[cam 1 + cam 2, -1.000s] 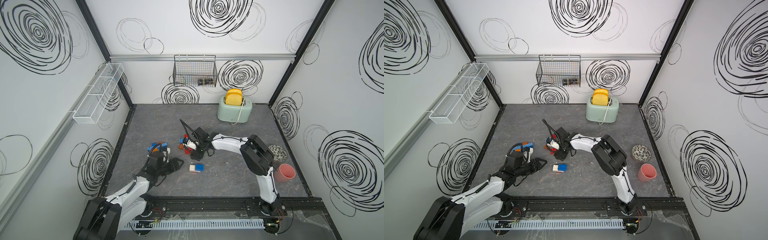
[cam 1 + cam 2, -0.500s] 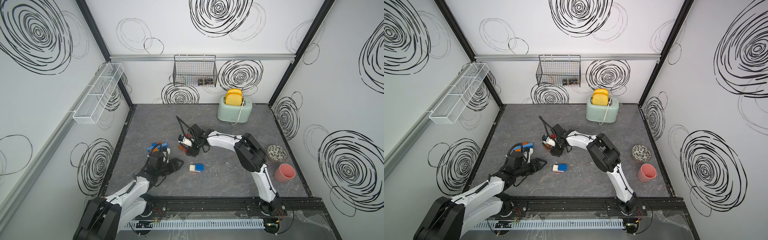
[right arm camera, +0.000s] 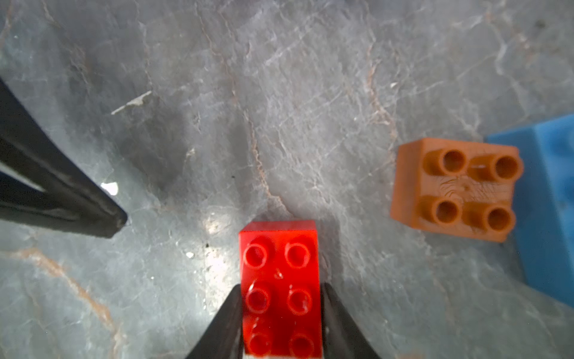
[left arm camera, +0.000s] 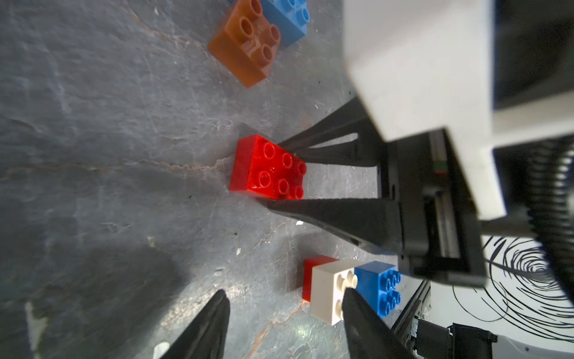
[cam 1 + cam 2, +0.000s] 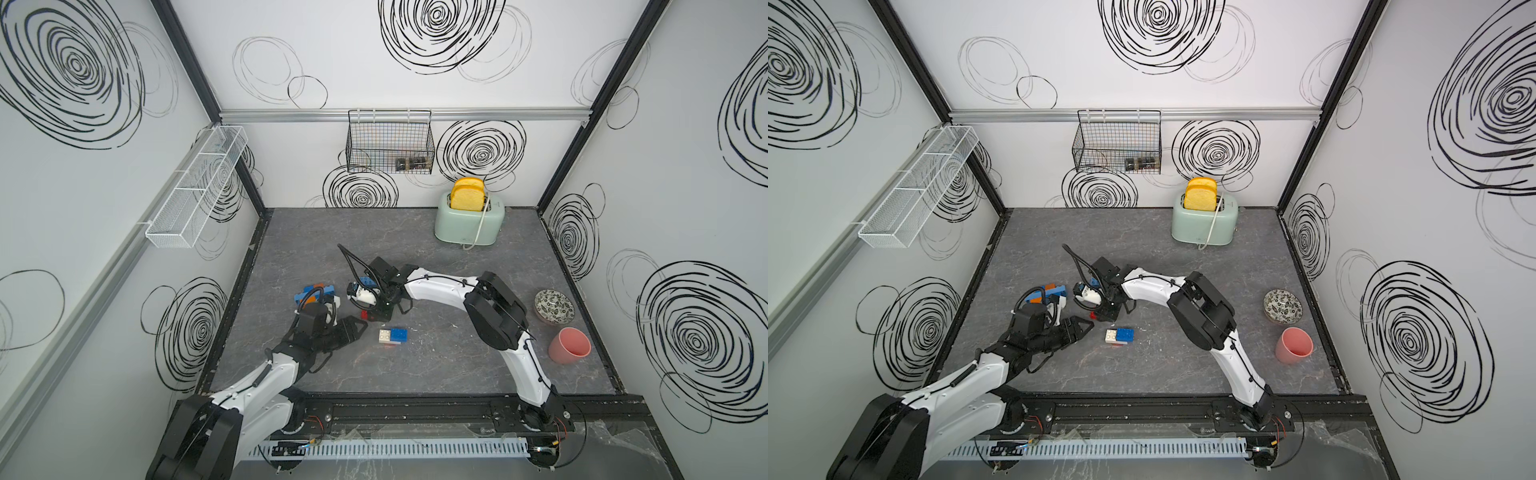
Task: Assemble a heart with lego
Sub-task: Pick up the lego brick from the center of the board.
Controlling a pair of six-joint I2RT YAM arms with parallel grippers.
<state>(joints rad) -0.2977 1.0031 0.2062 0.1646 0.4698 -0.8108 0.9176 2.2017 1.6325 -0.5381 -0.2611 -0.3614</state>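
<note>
Grey stone-patterned slab forms the surface (image 5: pixel 457 365), veined with pale and rust-coloured lines and dotted with a few white specks, as the wrist views show. White walls (image 5: pixel 415 95) covered in black scribbled swirls enclose it on three sides. Black posts stand in the corners and an aluminium rail (image 5: pixel 498 113) runs along the back wall.

The red brick (image 3: pixel 278 248), two studs by three, sits studs up on the surface roughly midway across. The right gripper (image 3: pixel 281 287) reaches down onto it, its jaws clenched against the brick's two long sides. Just left of the red brick, the left gripper (image 4: pixel 284 293) hangs low over the slab with its jaws released and nothing held between them.

Near the red brick, on the side toward the arms' bases, lies a stacked piece (image 5: pixel 392 336): a white block and a blue block side by side on a red one. Left of the red brick and slightly farther back rest an orange brick (image 3: pixel 453 189) and a blue brick (image 3: pixel 553 211), side by side.

Well behind the red brick and to its right stands a mint-green toaster (image 5: pixel 469 224) with yellow toast (image 5: pixel 467 194) sticking out of it. Far to the right of the red brick, close to the side wall, sit a patterned bowl (image 5: pixel 555 305) and a pink cup (image 5: pixel 569 345), apart from each other. High behind the red brick a black wire basket (image 5: pixel 390 143) hangs from the rail. Up and to the red brick's left, a white mesh shelf (image 5: pixel 195 187) is fixed to the side wall.
</note>
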